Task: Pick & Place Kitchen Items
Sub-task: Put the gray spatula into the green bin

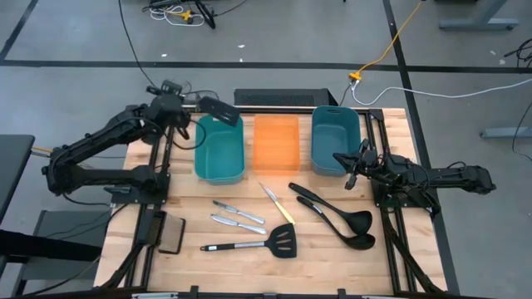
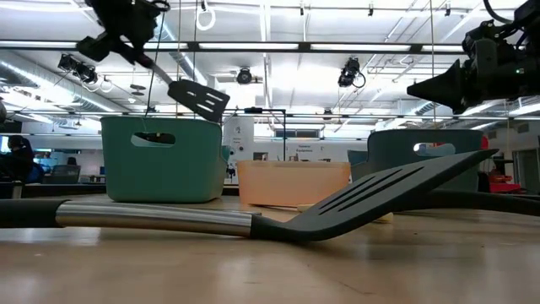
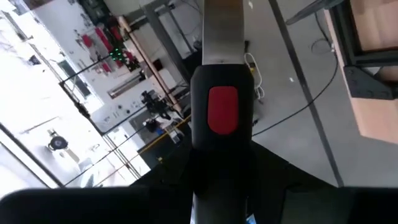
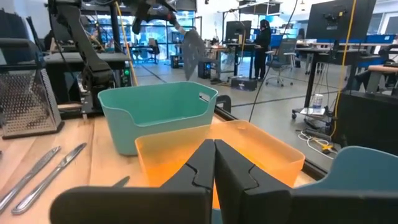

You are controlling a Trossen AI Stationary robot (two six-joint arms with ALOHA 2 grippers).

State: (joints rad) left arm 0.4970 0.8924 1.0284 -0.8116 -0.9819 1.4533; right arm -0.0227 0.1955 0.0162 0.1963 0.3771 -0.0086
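High view: my left gripper [image 1: 184, 105] clamped a black slotted spatula [image 1: 218, 110], its head above the left teal plastic bin [image 1: 219, 173]. Low view: the head hung clear of the rim; I judged lowering before release prudent. Right wrist view: my right gripper [image 4: 214, 163] was closed, empty.

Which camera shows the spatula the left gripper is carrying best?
Low view: the spatula hangs from the left gripper above the teal bin. High view foreshortens it; left wrist shows only its handle; right wrist shows it distant.
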